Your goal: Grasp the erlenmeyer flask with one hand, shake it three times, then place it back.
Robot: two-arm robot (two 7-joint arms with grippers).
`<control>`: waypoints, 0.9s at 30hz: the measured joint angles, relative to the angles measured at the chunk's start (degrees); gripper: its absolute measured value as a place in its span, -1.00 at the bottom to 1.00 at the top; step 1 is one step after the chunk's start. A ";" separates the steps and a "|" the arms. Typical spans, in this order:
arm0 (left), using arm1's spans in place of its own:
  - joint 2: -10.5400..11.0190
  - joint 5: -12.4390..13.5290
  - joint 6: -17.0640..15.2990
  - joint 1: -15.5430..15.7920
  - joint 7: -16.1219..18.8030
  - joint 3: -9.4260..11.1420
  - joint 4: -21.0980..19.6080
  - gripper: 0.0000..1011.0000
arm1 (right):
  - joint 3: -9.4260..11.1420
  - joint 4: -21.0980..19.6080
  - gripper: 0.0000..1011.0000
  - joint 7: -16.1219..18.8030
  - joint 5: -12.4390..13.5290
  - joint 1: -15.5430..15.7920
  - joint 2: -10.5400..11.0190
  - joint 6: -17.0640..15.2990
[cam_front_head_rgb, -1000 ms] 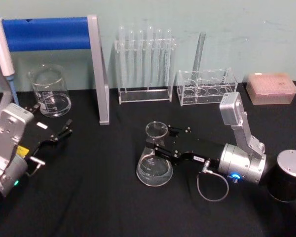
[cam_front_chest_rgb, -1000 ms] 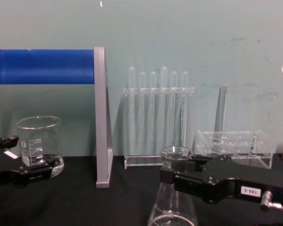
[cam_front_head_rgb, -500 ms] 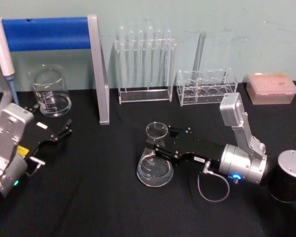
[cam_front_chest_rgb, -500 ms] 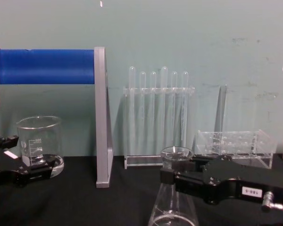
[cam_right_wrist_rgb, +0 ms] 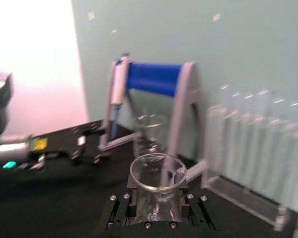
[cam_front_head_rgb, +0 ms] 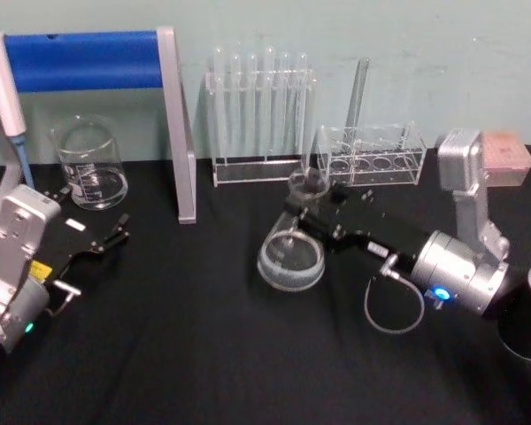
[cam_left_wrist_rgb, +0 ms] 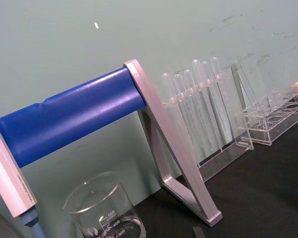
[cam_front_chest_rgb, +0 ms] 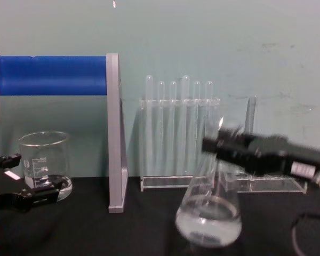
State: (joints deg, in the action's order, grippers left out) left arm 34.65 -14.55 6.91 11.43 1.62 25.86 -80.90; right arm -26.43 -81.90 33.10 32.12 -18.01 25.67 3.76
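The erlenmeyer flask (cam_front_head_rgb: 290,258) hangs above the black table, tilted, with its wide base swung toward me and its neck leaning back. My right gripper (cam_front_head_rgb: 306,204), the hand, is shut on the flask's neck just under the rim. From the chest view the flask (cam_front_chest_rgb: 209,215) is off the table, and the right gripper (cam_front_chest_rgb: 216,146) holds its neck from the right. The right wrist view looks down at the flask's round mouth (cam_right_wrist_rgb: 158,171) between the black fingers (cam_right_wrist_rgb: 121,205). My left gripper (cam_front_head_rgb: 113,233) stands open at the table's left side, parked, nothing in it.
A glass beaker (cam_front_head_rgb: 90,165) stands back left beside a grey stand with a blue bar (cam_front_head_rgb: 80,60) and a pipette (cam_front_head_rgb: 3,85). Test tubes in a clear rack (cam_front_head_rgb: 260,115), a second clear rack (cam_front_head_rgb: 372,156) and a pink box (cam_front_head_rgb: 505,149) line the back wall.
My right gripper has lifted the flask off the table, carried it back and to the right, and tilted it. The left arm has not moved.
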 joint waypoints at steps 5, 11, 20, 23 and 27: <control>0.00 0.00 0.00 0.00 0.00 0.00 0.00 0.98 | 2.68 -5.59 -0.10 -7.19 -1.17 2.13 0.56 -2.62; 0.00 0.00 0.00 0.00 0.00 0.00 0.00 0.98 | 6.14 -12.03 -0.10 -15.64 -4.10 5.05 0.76 -5.17; 0.00 0.00 0.00 0.00 0.00 0.00 0.00 0.98 | 9.34 -15.87 -0.10 -21.96 -7.01 8.18 0.17 -8.03; 0.00 0.00 0.00 0.00 0.00 0.00 0.00 0.98 | 9.90 -16.06 -0.10 -22.19 -7.52 8.63 -0.30 -8.46; 0.00 0.00 0.00 0.00 0.00 0.00 0.00 0.98 | 10.11 -16.03 -0.10 -21.97 -7.92 8.66 -0.77 -8.59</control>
State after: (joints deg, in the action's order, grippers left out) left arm 34.65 -14.55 6.91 11.43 1.62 25.86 -80.90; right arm -16.32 -97.93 11.13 24.20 -9.35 24.91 -4.83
